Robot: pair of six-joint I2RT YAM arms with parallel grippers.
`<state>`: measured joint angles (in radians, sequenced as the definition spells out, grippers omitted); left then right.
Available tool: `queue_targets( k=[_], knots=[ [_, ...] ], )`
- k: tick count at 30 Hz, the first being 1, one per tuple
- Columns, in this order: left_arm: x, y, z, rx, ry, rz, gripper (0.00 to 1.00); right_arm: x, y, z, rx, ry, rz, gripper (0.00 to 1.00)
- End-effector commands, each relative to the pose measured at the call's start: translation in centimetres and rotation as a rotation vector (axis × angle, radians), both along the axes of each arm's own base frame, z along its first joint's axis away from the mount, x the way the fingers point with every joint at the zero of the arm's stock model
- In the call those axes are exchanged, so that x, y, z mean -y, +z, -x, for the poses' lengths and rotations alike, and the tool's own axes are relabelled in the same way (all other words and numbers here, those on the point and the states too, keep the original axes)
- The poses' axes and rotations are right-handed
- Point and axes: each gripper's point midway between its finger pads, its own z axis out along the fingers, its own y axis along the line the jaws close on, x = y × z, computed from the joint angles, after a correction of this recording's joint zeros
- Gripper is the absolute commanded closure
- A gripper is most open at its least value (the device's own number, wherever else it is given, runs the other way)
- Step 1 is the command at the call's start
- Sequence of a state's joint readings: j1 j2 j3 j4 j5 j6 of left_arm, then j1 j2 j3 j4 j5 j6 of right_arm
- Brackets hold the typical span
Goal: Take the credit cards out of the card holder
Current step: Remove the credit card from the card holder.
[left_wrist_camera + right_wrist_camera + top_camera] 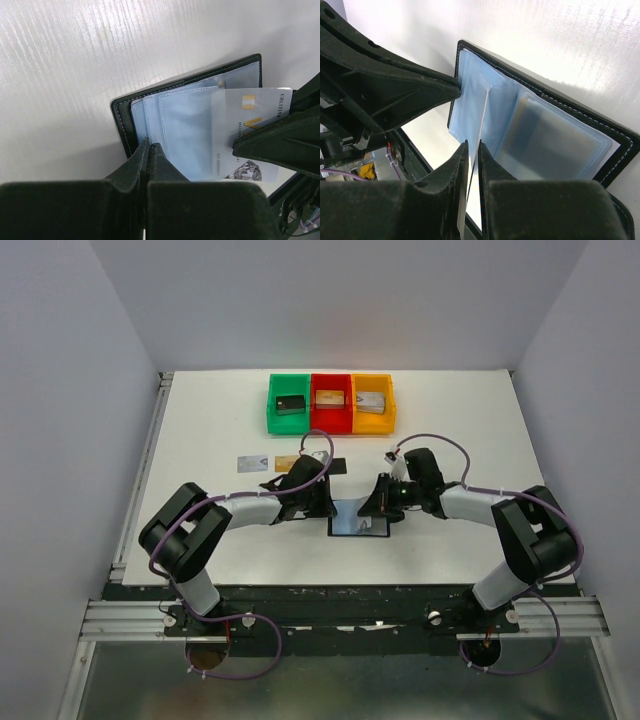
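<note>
Wallet (360, 524) lies open near the middle of the tabletop, slightly toward the near side. Left gripper (149, 147), fingers pressed together, pins its left side. Right gripper (472, 147) straddles the silver card (250, 120), partly out of its slot. Card judged light, stiff and slick; grip its exposed edge.

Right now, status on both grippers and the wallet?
Left gripper shut on card holder edge. Right gripper part open around silver card, partly out of its slot. Nothing in the way.
</note>
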<state>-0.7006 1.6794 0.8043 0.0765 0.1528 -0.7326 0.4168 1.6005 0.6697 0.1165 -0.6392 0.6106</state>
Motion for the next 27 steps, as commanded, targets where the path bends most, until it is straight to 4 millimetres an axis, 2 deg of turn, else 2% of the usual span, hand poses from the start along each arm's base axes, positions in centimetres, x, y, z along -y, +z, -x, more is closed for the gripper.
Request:
queue_targets(
  k=[1,11,15,18,21,25,27],
  knots=[
    [-3.5,-3.6,2.0,-0.086,0.039,-0.154,1.0,0.7,0.1,0.0,0.017,-0.015,0.019,0.8],
    [-3.7,-3.5,2.2,-0.076,0.038,-0.16,1.0,2.0,-0.6,0.3,0.009,-0.044,0.062,0.9],
    [-3.6,-3.2,2.5,-0.06,0.023,-0.169,1.0,3.4,-1.1,0.4,0.009,-0.078,0.117,0.99],
    [-3.2,-2.9,2.9,-0.048,-0.002,-0.171,1.0,4.8,-1.5,0.6,0.004,-0.107,0.17,1.0],
    [-2.8,-2.5,3.3,-0.032,-0.035,-0.173,1.0,5.7,-0.7,0.6,0.031,-0.127,0.21,1.0],
    [-1.8,-1.2,3.7,0.02,-0.081,-0.151,1.0,6.6,1.3,0.7,0.097,-0.126,0.243,1.0],
    [-0.8,-0.1,4.0,0.051,-0.12,-0.117,0.89,7.1,2.7,0.6,0.142,-0.132,0.261,1.0]
  ],
)
